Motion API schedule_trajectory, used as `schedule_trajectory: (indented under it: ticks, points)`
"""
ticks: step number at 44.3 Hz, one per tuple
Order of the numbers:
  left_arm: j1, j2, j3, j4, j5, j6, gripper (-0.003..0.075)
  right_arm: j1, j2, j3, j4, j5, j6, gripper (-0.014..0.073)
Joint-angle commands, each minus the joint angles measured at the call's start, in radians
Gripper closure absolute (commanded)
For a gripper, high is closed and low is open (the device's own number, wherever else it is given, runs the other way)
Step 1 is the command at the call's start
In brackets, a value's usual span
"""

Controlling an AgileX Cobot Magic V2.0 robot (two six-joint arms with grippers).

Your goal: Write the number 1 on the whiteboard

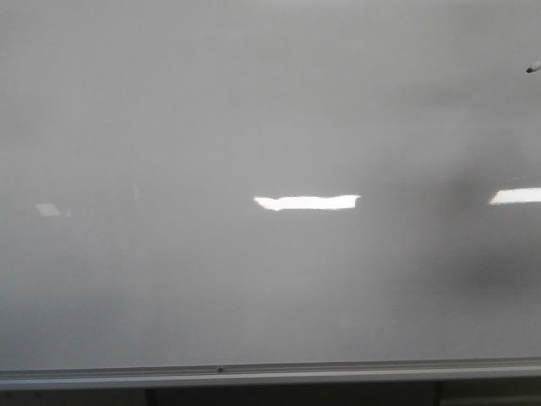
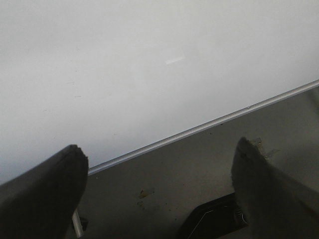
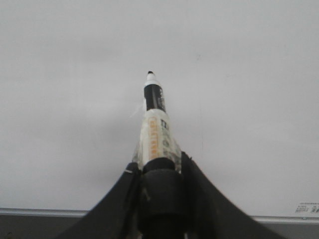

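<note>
Marker point(image 3: 154, 124) clamped in right gripper point(image 3: 159, 174), aimed at the whiteboard point(image 3: 75, 99).
Left gripper point(image 2: 159, 169) is held apart, whiteboard ahead of its fingers point(image 2: 45, 189).

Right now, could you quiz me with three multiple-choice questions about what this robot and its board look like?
1. Where does the marker tip show in the front view?
A. upper right edge
B. lower left corner
C. centre

2. What colour is the marker tip?
A. red
B. black
C. green

3. How is the left gripper?
A. shut on a marker
B. shut on a cloth
C. open, holding nothing

Answers: 1 A, it pokes in at the whiteboard's upper right. 2 B, the right wrist view shows a black tip. 3 C, its fingers stand wide apart with nothing between.
</note>
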State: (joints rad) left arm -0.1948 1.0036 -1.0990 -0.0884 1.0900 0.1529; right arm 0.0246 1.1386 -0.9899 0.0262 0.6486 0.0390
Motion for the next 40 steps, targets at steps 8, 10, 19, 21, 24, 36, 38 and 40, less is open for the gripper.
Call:
schedule_trajectory:
  ticks: [8, 10, 19, 21, 24, 36, 38, 40]
  points:
    - [0.001, -0.013, -0.026, -0.014, -0.049, -0.009, 0.0155, -0.007, 0.052, -0.096, -0.007, -0.146, -0.012, 0.0571]
    - [0.001, -0.013, -0.026, -0.014, -0.049, -0.009, 0.0155, -0.007, 0.061, -0.102, -0.007, -0.161, -0.012, 0.0571]
    - [0.001, -0.013, -0.026, -0.014, -0.049, -0.009, 0.0155, -0.007, 0.091, -0.110, -0.007, -0.230, -0.012, 0.0571]
    - [0.001, -0.013, -0.026, -0.014, -0.049, -0.009, 0.0155, -0.007, 0.093, -0.110, -0.007, -0.247, -0.012, 0.0571]
    - [0.001, -0.013, -0.026, -0.014, -0.049, -0.009, 0.0155, -0.007, 0.099, -0.110, -0.007, -0.271, -0.012, 0.0571]
    - [0.001, -0.013, -0.026, -0.014, -0.049, -0.009, 0.0155, -0.007, 0.143, -0.110, -0.007, -0.263, -0.012, 0.0571]
    - [0.001, -0.013, -0.026, -0.014, -0.049, -0.009, 0.0155, -0.007, 0.149, -0.110, -0.007, -0.230, -0.012, 0.0571]
    - [0.001, -0.013, -0.026, -0.014, -0.049, -0.009, 0.0155, -0.007, 0.156, -0.110, -0.007, -0.201, -0.012, 0.0571]
